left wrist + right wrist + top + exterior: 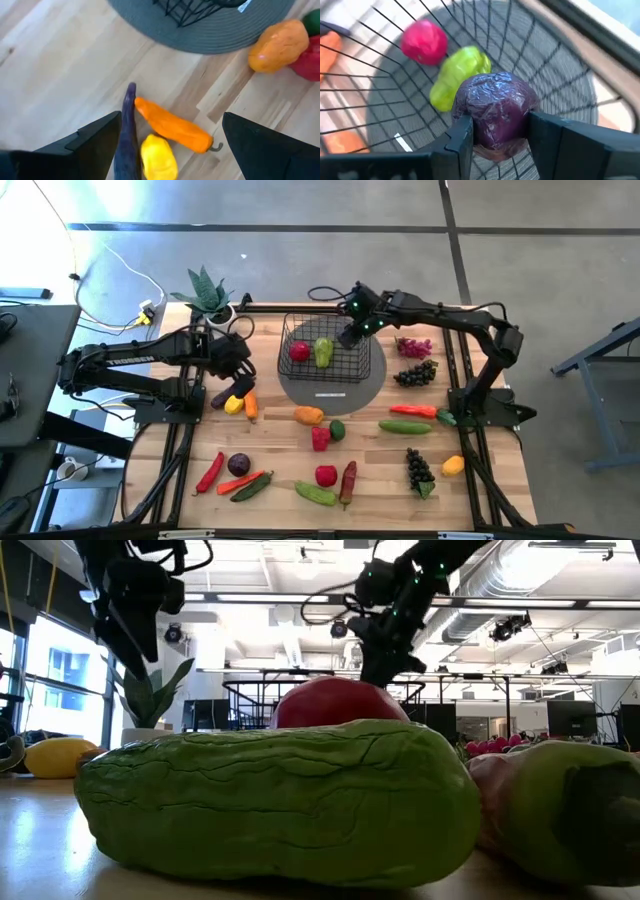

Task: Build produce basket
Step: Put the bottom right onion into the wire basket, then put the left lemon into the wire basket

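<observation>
The black wire basket (pixel 325 352) stands on a grey round mat (pixel 368 380) at the table's far middle. A red piece (pixel 299 351) and a green pepper (pixel 323 352) lie on the basket's floor. My right gripper (pixel 351 336) is over the basket's right part, shut on a purple onion (pixel 495 110). My left gripper (pixel 238 385) is open, left of the mat. It hovers over a yellow piece (pixel 159 157), an orange pepper (pixel 172 125) and a thin purple piece (pixel 129 132) that lie together on the table. My right gripper pinches the purple onion between its two fingers, one on each opposite side (pixel 470 117). The fingers slant down from the table's right side. The onion is lifted clear, over the basket's inside, beside the green pepper (pixel 457 75) and the red piece (pixel 424 41).
Loose produce lies over the near half of the table: an orange pepper (pixel 308 416), red peppers (pixel 320 438), cucumbers (pixel 404 426), chillies (pixel 210 472), dark grapes (pixel 416 373) and pink grapes (pixel 413 346). A potted plant (pixel 207 292) stands at the far left. A large green piece (pixel 270 800) fills the low view.
</observation>
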{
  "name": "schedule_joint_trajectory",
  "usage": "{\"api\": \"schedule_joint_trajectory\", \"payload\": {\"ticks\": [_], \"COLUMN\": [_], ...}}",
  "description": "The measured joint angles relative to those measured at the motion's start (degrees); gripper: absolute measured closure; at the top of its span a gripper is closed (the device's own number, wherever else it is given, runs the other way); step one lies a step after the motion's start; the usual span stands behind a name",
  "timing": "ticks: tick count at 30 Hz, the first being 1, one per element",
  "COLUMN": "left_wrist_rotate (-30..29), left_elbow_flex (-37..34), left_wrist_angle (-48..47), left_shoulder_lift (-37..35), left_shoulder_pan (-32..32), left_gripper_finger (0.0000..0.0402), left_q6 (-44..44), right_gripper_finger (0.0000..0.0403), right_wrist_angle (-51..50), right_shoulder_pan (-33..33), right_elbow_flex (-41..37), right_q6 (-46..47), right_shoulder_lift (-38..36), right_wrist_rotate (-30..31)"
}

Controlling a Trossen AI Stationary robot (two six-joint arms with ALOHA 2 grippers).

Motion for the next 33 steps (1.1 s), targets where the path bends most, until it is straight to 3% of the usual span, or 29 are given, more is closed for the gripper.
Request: {"api": "schedule_joint_trajectory", "payload": {"ticks": [12,23,33], "left_wrist_rotate": [0.2,6.6,6.6], "left_elbow_flex": [0.0,0.0,0.0], "left_wrist_angle": [-0.8,-0.8,-0.8], "left_shoulder_lift": [0.0,0.0,0.0], "left_shoulder_pan": [0.0,0.0,-1.3], "left_gripper_finger": [0.0064,0.0064,0.0064], "left_q6": [-3.3,-5.3,-5.5], "right_gripper_finger": [0.0275,0.0175,0.0168], "right_wrist_angle": [3.2,3.9,0.5], "right_shoulder_pan": [0.2,0.2,0.2], "right_elbow_flex": [-5.3,-5.3,-3.1], "right_q6": [-0.3,1.8,5.3], "right_shoulder_lift": [0.0,0.0,-0.9], "right_wrist_rotate": [0.7,2.8,3.0]}}
